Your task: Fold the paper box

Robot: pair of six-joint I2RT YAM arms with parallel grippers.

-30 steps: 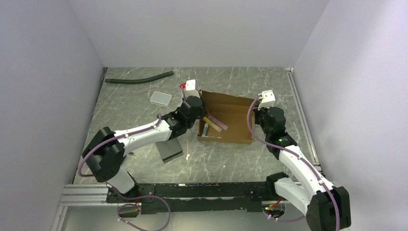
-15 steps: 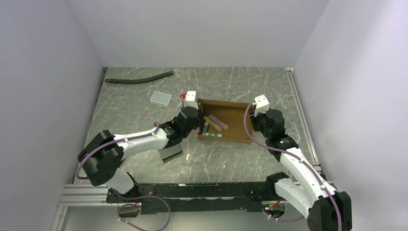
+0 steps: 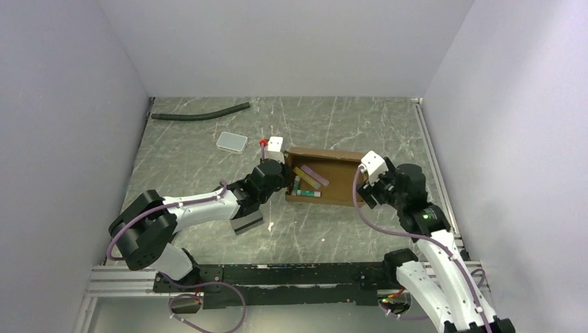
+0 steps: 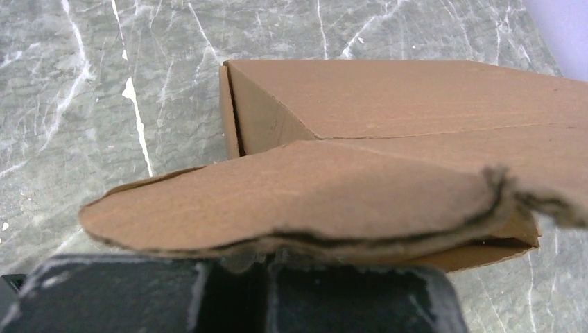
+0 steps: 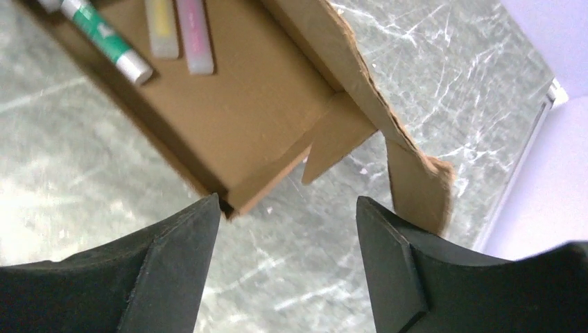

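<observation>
A: Item one, the paper box [image 3: 340,182]. Location?

B: Brown cardboard, open-topped, lying right of centre on the grey marbled surface [image 3: 312,229], with one arm at each end.

A: Contents?

B: Two green-banded markers [image 5: 104,38], a yellow stick [image 5: 161,28] and a pink stick [image 5: 193,35], all lying flat on the box floor towards its left end.

A: Left jaws, state and relation to the box?

B: Pressed together at the box's left end. In the left wrist view a rounded flap with a ragged edge lies straight across the black fingers [image 4: 139,295], and its edge appears pinched between them. The box's side wall [image 4: 263,125] stands upright just behind the flap.

A: Right jaws?

B: Spread wide and holding nothing. They sit just off the box's right end. In the right wrist view the box's near corner lies just beside one fingertip [image 5: 204,215]; whether they touch I cannot tell. A loose flap [image 5: 416,187] stands beyond the gap.

A: Other stock on the surface?

B: A black hose [image 3: 201,112] at the far left, a pale flat tray [image 3: 231,141] nearby, and a dark slab [image 3: 246,220] beneath the left arm
</observation>
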